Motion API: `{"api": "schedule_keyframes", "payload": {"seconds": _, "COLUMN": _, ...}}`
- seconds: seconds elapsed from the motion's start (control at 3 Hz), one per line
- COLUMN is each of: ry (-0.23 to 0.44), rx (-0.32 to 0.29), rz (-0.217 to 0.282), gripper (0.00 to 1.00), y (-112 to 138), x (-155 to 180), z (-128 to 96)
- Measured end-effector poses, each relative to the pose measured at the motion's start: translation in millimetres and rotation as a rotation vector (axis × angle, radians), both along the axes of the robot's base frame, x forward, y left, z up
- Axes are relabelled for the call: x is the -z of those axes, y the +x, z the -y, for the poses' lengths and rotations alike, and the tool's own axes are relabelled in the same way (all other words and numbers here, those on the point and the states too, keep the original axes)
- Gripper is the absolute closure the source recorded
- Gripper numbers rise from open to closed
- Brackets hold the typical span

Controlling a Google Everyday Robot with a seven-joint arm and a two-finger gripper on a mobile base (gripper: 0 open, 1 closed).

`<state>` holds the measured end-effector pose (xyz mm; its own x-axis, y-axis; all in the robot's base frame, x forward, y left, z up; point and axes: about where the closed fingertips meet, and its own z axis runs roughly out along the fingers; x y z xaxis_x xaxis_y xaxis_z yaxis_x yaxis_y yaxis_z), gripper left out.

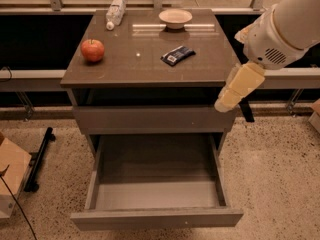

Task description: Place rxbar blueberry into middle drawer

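Observation:
The rxbar blueberry [178, 55], a small dark-blue wrapper with a white label patch, lies flat on the brown cabinet top [150, 69], right of centre. The middle drawer [155, 176] is pulled out wide below, and its grey box interior holds nothing. My gripper [225, 103] hangs cream-coloured from the white arm at the cabinet's right front corner. It is higher than the cabinet top, to the right of the bar, and holds nothing that I can see.
A red apple [93, 49] sits at the top's left side. A clear plastic bottle [115, 13] lies at the back left and a shallow bowl [175, 18] at the back centre. A closed grey drawer front [150, 119] sits above the open drawer. A cardboard box [10, 176] stands on the floor at left.

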<state>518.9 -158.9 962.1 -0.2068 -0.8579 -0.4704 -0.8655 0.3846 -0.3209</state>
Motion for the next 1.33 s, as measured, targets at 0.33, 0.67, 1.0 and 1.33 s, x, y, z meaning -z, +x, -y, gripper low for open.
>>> {"api": "schedule_keyframes", "payload": {"seconds": 0.33, "ry": 0.047, "rx": -0.014, "rz": 0.049, "gripper": 0.0, "y": 12, "x": 8, "z": -25}}
{"api": "schedule_keyframes", "payload": {"seconds": 0.67, "ry": 0.129, "rx": -0.023, "rz": 0.1, "gripper": 0.0, "y": 37, "x": 15, "z": -59}}
{"api": "schedule_keyframes", "payload": {"seconds": 1.0, "ry": 0.214, "rx": -0.014, "rz": 0.145, "gripper": 0.0, "y": 79, "x": 23, "z": -96}}
{"api": "schedule_keyframes", "payload": {"seconds": 1.33, "ry": 0.251, "rx": 0.011, "rz": 0.148, "gripper": 0.0, "y": 107, "x": 33, "z": -112}}
